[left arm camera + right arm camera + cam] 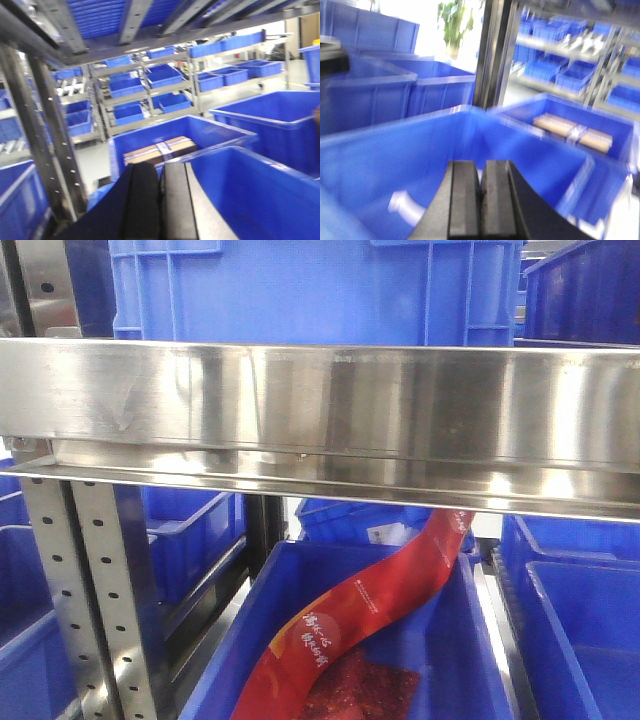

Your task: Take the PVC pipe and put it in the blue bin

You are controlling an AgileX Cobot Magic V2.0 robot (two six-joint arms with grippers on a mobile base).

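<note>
At the far left of the front view a perforated steel upright (pixel 60 590) carries a brushed steel beam (pixel 320 410) straight across the frame. Below it, at centre, a glossy red packet (pixel 370 610) sags into a blue plastic crate (pixel 250 640); neither arm shows there. In the left wrist view the left pincer (pixel 160 200) is closed, its matt black pads pressed flat together with nothing between them. Beyond it a cardboard box (pixel 160 148) sits boxed in by blue walls, and I see no pipe there. In the right wrist view the right pincer (pixel 481 200) is likewise closed and empty. Low at the left of that frame, on the floor of the smooth-walled bin (pixel 380 150) beneath it, lies a pale, curved, glossy shape that I take for the pipe (pixel 404 207), though blur hides its ends. It sits down and left of the pincer, apart from it, its length seeming to run from upper left to lower right. The right arm looks the nearer; it would need to open and drop leftward.
</note>
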